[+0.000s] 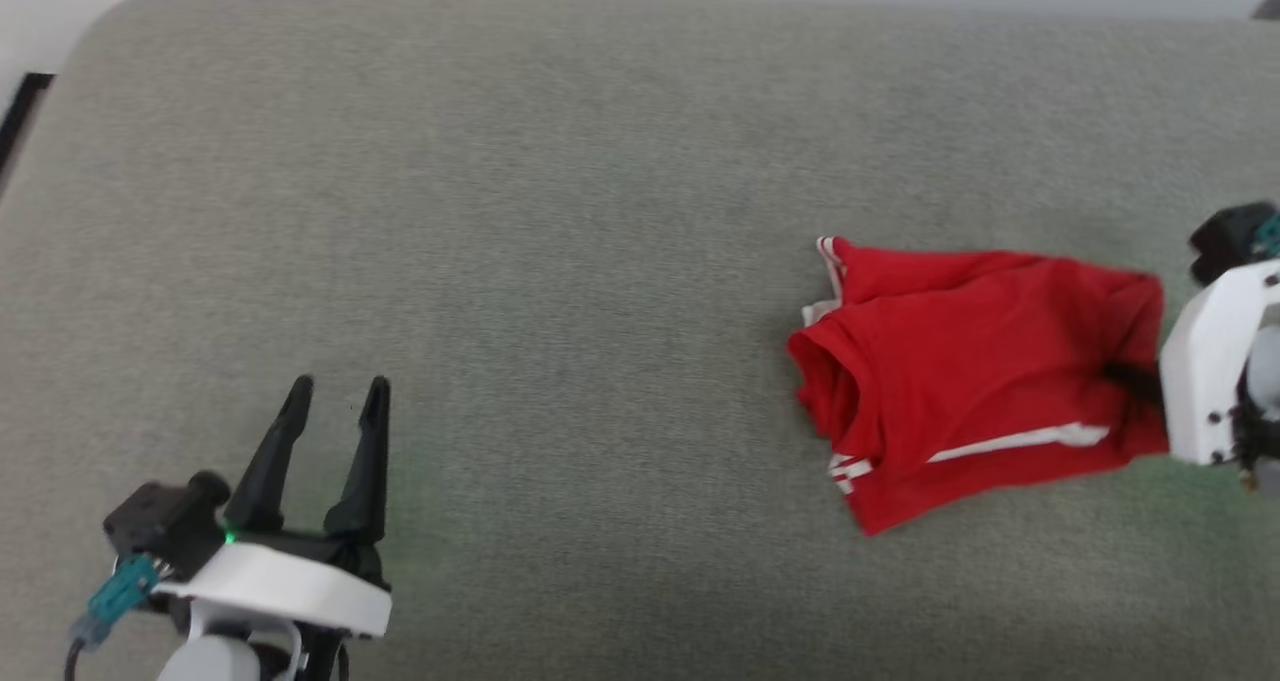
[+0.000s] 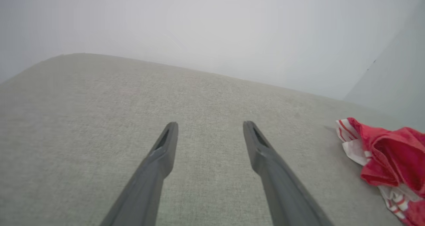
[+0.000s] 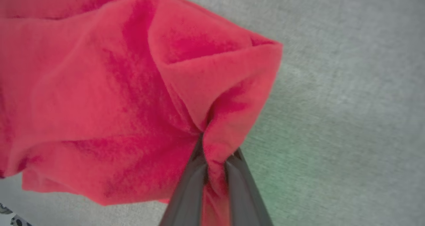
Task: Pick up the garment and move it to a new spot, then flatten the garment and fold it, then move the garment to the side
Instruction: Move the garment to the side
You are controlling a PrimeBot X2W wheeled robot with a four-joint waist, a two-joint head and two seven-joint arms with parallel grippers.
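The garment (image 1: 970, 371), a red T-shirt with white sleeve parts and striped trim, lies bunched on the right side of the grey surface. My right gripper (image 1: 1125, 381) comes in from the right edge and is shut on the garment's right side. In the right wrist view its dark fingers (image 3: 189, 183) pinch a fold of the red garment (image 3: 109, 96). My left gripper (image 1: 335, 391) stands open at the lower left, far from the cloth, with nothing between its fingers. The left wrist view shows that left gripper (image 2: 210, 126) spread over bare fabric, the garment (image 2: 388, 156) off at the right edge.
A wide grey upholstered surface (image 1: 560, 211) carries everything; its rounded far-left corner and back edge meet a pale wall (image 2: 212, 27). A dark strip (image 1: 20, 111) runs beside the left edge.
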